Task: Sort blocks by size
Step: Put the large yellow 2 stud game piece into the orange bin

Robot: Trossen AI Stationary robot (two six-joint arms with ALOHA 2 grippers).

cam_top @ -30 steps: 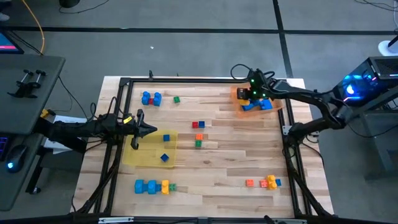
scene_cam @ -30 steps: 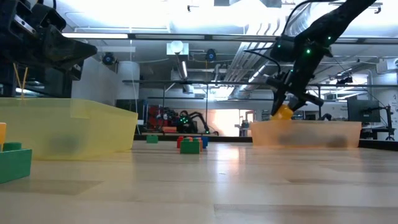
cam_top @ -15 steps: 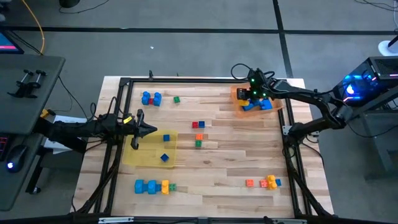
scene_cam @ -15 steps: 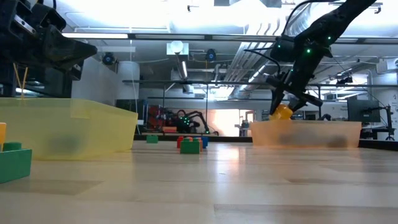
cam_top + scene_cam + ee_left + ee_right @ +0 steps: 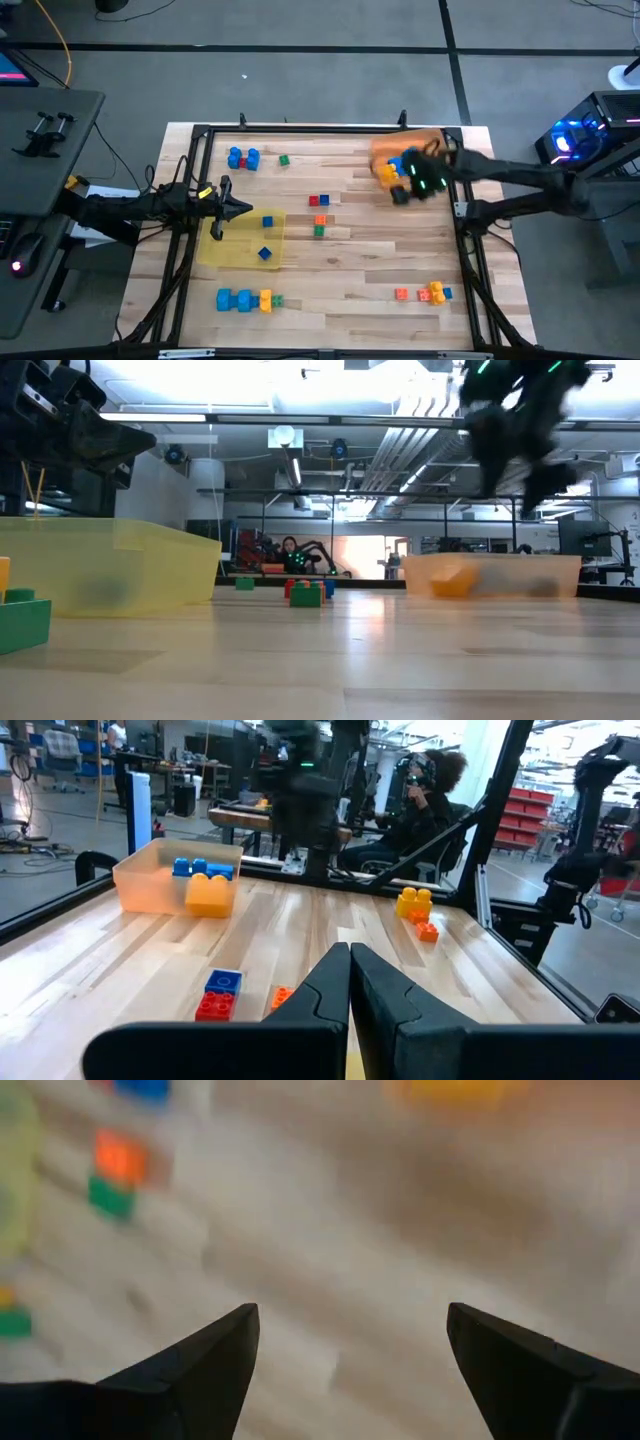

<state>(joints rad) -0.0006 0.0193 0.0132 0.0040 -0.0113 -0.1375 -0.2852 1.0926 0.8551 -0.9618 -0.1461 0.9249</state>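
My right gripper (image 5: 401, 192) is open and empty, raised over bare table just on the near side of the orange tray (image 5: 432, 140); its fingers stand wide apart in the right wrist view (image 5: 350, 1330). In the tray lie a yellow block (image 5: 452, 580) and blue blocks (image 5: 192, 869). My left gripper (image 5: 240, 208) is shut and empty over the left part of the yellow tray (image 5: 240, 255), which holds two small blue cubes (image 5: 265, 253). Other blocks lie loose on the table.
Loose blocks: a blue and red group (image 5: 243, 158) and a green cube (image 5: 284, 159) at the far left, red-blue, orange and green ones (image 5: 320, 216) in the middle, a blue-yellow-green row (image 5: 245, 299) near left, an orange-yellow-blue group (image 5: 425, 293) near right. A black frame (image 5: 200, 130) rims the table. A person sits beyond the table.
My right gripper has let go of the yellow block, which now lies in the orange tray. The gripper has risen and gone from over the tray toward the table's near edge.
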